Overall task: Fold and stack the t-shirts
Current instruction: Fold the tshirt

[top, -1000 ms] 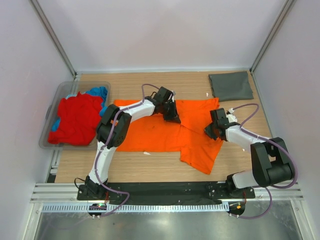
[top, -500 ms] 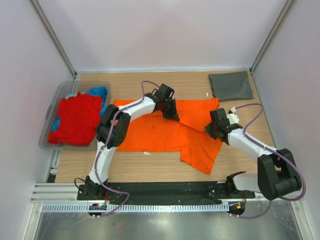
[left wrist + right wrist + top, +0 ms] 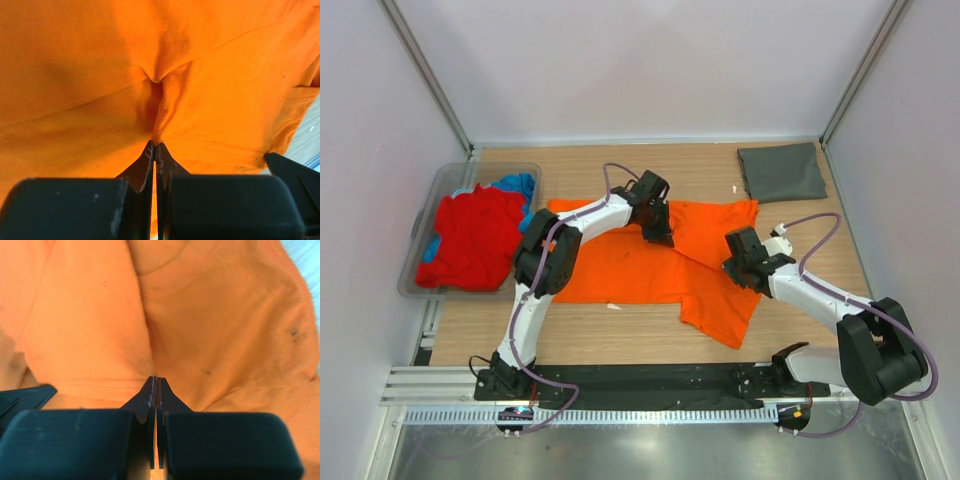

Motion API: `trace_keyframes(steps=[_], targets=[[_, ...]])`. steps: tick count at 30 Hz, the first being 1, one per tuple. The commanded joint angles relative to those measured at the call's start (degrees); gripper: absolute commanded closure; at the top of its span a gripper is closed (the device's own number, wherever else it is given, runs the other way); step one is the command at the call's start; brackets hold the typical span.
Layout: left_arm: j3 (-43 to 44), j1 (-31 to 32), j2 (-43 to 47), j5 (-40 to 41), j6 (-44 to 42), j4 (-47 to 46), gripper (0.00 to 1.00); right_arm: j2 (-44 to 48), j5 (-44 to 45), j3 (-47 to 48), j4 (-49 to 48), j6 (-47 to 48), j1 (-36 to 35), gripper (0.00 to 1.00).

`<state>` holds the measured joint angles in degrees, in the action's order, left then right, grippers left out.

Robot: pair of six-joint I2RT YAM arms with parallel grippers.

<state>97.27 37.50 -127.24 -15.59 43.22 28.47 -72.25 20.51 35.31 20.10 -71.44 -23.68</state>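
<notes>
The orange shirt (image 3: 620, 270) lies spread across the middle of the table (image 3: 620, 335), and both my grippers are down on it. Its right part skews toward the near edge, one corner pointing at my bases.

My left gripper (image 3: 660, 236) sits in from the shirt's far edge, near the middle. In the left wrist view my fingers (image 3: 142, 167) are pressed together with no gap showing. A ridge of orange cloth runs up out of their tips, so I have a pinch of the shirt there. The cloth puckers around that pinch and fills almost the whole view.

My right gripper (image 3: 730, 266) is on the shirt's right part, well apart from the left one. In the right wrist view these fingers (image 3: 142, 402) are also fully closed. A crease in the cloth leads from the collar seam straight down into the tips, so I am nipping a fold there too.

The grey shirt (image 3: 780, 172) lies folded flat at the far right corner of the table, apart from the orange one. At the left edge stands the tub (image 3: 428, 205). The red shirt (image 3: 470, 238) is heaped in it, lying inside its rim. The blue shirt (image 3: 518, 184) shows behind the red one, at the tub's far end.
</notes>
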Motion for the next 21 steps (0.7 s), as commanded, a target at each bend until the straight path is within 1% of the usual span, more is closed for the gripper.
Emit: trace_keyframes(steps=[1, 5, 13, 18, 21], targets=[[0.99, 0.38, 2.26, 2.15, -1.12, 1.68, 1.0, 1.32, 5.58, -1.3, -1.64, -3.0, -0.49, 0.99], [1.25, 0.74, 2.35, 4.25, -2.0, 2.91, 1.0, 0.88, 6.82, -2.0, -1.55, -3.35, -0.49, 0.99], [0.55, 1.09, 2.52, 3.91, -1.91, 3.08, 1.0, 3.25, 8.4, -2.96, -0.67, -3.36, -0.49, 0.99], [0.11, 1.35, 1.56, 3.73, -1.47, 2.91, 1.0, 0.1, 6.03, -4.2, -4.27, -2.66, -0.49, 0.99], [-1.12, 1.35, 2.7, 6.27, -1.56, 3.26, 1.0, -1.05, 4.72, -3.5, -5.24, -0.37, -0.49, 0.99]])
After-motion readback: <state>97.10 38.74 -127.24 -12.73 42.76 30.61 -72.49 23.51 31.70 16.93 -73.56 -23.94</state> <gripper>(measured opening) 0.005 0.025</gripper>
